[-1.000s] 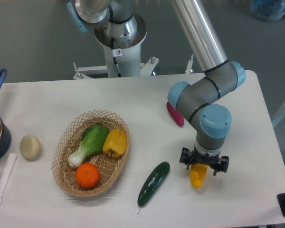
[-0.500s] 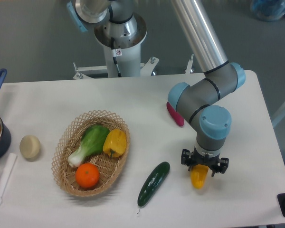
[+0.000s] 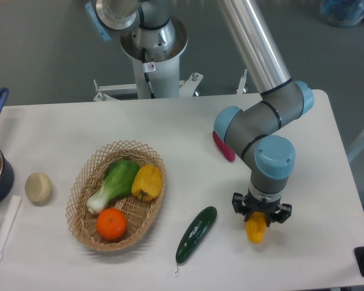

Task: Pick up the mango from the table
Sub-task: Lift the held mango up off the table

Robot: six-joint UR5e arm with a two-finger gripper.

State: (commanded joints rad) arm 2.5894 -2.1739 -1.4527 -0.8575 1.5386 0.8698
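Jaws closing around mango (image 3: 256, 230), upper end hidden beneath gripper (image 3: 261, 213); firm contact not confirmable. Mango lying on tabletop (image 3: 188, 133), right of cucumber (image 3: 196, 233). Advice: seat grip squarely before lifting straight up.

Woven wicker basket (image 3: 85, 218), glossy cucumber (image 3: 196, 234)

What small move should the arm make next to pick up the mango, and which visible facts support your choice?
Probably lift straight up. The gripper sits directly over the mango with its fingers on either side, apparently closed on it, while the fruit's lower end looks still on the table.
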